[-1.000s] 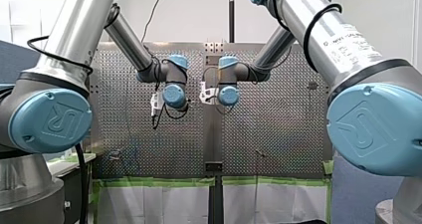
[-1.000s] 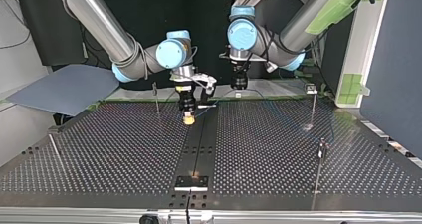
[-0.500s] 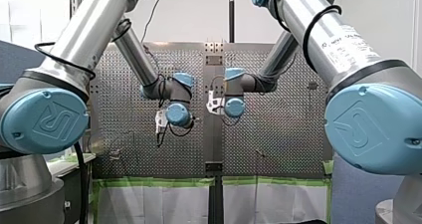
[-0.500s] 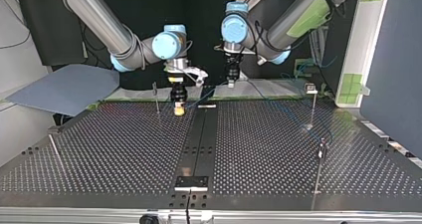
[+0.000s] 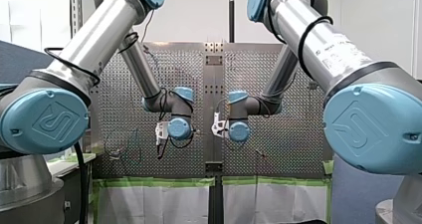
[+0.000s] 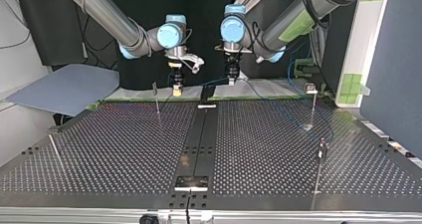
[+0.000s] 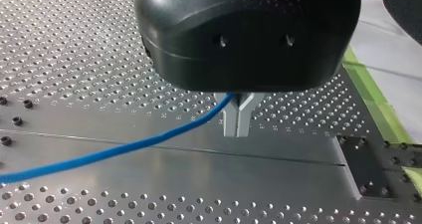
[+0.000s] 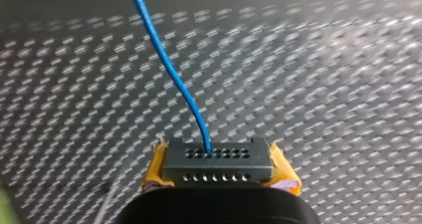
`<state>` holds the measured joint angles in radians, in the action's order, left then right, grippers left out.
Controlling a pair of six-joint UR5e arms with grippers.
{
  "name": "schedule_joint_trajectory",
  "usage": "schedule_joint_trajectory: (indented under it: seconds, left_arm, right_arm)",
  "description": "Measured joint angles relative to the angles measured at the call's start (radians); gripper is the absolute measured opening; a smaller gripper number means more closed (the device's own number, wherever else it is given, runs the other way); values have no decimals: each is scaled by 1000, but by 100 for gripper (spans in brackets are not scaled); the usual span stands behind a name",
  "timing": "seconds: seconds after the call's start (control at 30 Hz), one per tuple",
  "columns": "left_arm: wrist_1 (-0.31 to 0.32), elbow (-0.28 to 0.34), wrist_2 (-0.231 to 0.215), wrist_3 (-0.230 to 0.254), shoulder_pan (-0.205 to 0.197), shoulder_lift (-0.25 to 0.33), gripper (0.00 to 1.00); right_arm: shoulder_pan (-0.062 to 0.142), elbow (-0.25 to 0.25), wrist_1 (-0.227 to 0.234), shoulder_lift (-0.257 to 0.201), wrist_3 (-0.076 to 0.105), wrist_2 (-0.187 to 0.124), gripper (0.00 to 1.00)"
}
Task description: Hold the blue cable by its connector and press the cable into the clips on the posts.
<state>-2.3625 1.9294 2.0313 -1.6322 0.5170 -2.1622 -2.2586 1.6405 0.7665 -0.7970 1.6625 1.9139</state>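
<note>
The blue cable (image 8: 169, 69) ends in a black connector (image 8: 217, 157) with two rows of small holes. The connector is clamped between the yellow pads (image 8: 155, 168) of my right gripper (image 8: 219, 171), above the perforated table (image 8: 323, 84). From the connector the cable runs off over the table. At my left gripper (image 7: 236, 133) the metal fingers (image 7: 230, 122) are drawn together, and the cable passes through the notch near their roots. From there it trails aside over a smooth centre strip (image 7: 199, 169).

In the top view both grippers hang near each other over the table's far edge, one on each side of that strip.

The table is a dark metal plate dotted with rows of holes. Its two halves are joined by the plain strip, which has a small bracket (image 6: 191, 182) at its near end. Thin posts (image 6: 157, 98) stand on it: one just beside my right gripper, two at the top view's right, and a tilted one at its left. The farther post at the right carries a dark clip (image 6: 310, 88).

Green tape (image 5: 154, 181) lines the table's edge. Beyond the table, a grey-blue board (image 6: 64, 87) lies at the top view's left and a dark blue partition (image 6: 393, 69) stands at its right.
</note>
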Motion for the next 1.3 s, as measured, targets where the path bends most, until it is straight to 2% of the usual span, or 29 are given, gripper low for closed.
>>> schedule_joint_trajectory:
  seconds: [0.23, 0.6, 0.8, 1.03, 1.17, 1.3]
  left_arm:
    - [59, -2, -6, -1, 4, -20, 0]
    - [152, -66, -28, -3, 15, -108, 0]
    - [202, -104, -14, 5, 37, -168, 0]
    - [214, -115, 9, 31, 62, -236, 0]
    - [214, -125, 14, 44, 74, -271, 0]
    - [216, -149, 11, 50, 91, -301, 0]
  right_arm:
    - [13, 63, 62, 62, 1, 7, 0]
    - [37, 151, 151, 151, 14, -2, 0]
    - [67, 217, 216, 217, 8, -8, 0]
    - [106, 286, 285, 286, -12, -14, 0]
    - [128, 317, 317, 313, -18, -17, 0]
    - [153, 336, 347, 312, -25, -36, 0]
